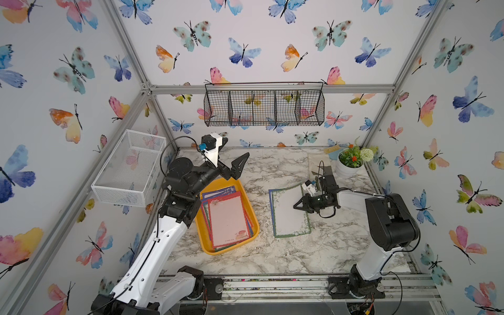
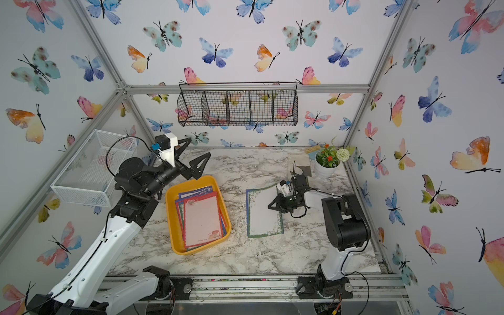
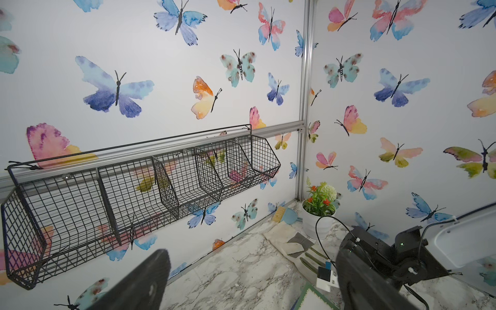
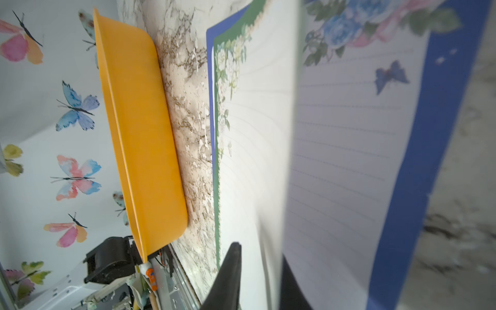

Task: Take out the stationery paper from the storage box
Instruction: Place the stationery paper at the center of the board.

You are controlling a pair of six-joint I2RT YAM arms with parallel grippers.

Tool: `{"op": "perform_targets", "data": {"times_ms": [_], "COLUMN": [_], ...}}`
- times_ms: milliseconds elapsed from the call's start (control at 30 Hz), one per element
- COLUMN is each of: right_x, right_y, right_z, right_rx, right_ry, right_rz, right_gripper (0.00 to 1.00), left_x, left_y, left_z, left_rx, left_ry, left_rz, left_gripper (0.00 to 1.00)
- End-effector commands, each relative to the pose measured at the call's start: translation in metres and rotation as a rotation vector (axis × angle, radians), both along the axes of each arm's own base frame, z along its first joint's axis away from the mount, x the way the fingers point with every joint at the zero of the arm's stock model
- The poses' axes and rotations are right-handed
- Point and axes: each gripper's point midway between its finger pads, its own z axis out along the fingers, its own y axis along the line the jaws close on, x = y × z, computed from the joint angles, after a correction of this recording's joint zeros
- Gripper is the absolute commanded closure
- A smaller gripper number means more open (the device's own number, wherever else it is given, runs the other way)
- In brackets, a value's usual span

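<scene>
We turn on one relation: the stationery paper [image 1: 227, 218] left to take lies stacked in the storage box [image 1: 201, 234] on the left half of the bench [image 1: 272, 169]. Its long axis runs from the far edge toward the near edge, with a slight slant. The left pincer [image 1: 236, 148] hangs above the box's far end, spread wide and empty, so we judge that arm the nearer.

The right pincer [image 1: 298, 203] sits low, to the right of the box across a strip of bare marble, at the right side of the sheets already out. There a blue-bordered sheet lies flat. A green-bordered sheet bows up between its fingers [image 4: 230, 276], which stand a little apart and are not pinching as far as we can see.

The sheets are thin, limp and lined, with printed floral borders. The box is smooth yellow plastic, shallow and round-cornered.
</scene>
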Motion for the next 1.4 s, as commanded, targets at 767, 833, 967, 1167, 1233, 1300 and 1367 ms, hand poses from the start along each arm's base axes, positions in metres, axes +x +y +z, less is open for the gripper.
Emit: {"op": "perform_targets", "data": {"times_ms": [767,833,967,1167,1233,1300,1367], "right_x": [0.031,0.032,0.036,0.04,0.043,0.047,0.05], "right_y": [-0.056,-0.061,-0.07,-0.079,-0.082,-0.087,-0.092], "right_z": [0.008,0.012,0.02,0.041,0.052,0.064,0.078], "right_rx": [-0.388,-0.414,-0.459,-0.503,-0.514,-0.531,-0.558], "right_ry": [-0.124,-0.138,-0.172,-0.232,-0.268,-0.312,-0.366], "right_rz": [-0.115,-0.126,-0.153,-0.186,-0.198,-0.21,-0.22], "right_gripper": [0.49,0.49,0.48,0.48,0.48,0.48,0.48], "left_x": [-0.004,-0.004,-0.002,0.001,0.004,0.008,0.012], "left_y": [0.001,0.001,0.001,-0.001,-0.004,-0.007,-0.009], "left_z": [0.002,0.002,0.001,-0.003,-0.008,-0.011,-0.014], "left_rx": [0.003,0.003,0.005,0.026,0.042,0.055,0.064], "left_ry": [-0.018,-0.017,-0.014,0.0,0.015,0.04,0.067], "left_rz": [0.002,0.002,0.006,0.024,0.024,0.019,0.023], "left_gripper": [0.02,0.02,0.02,0.01,0.01,0.01,0.01]}}
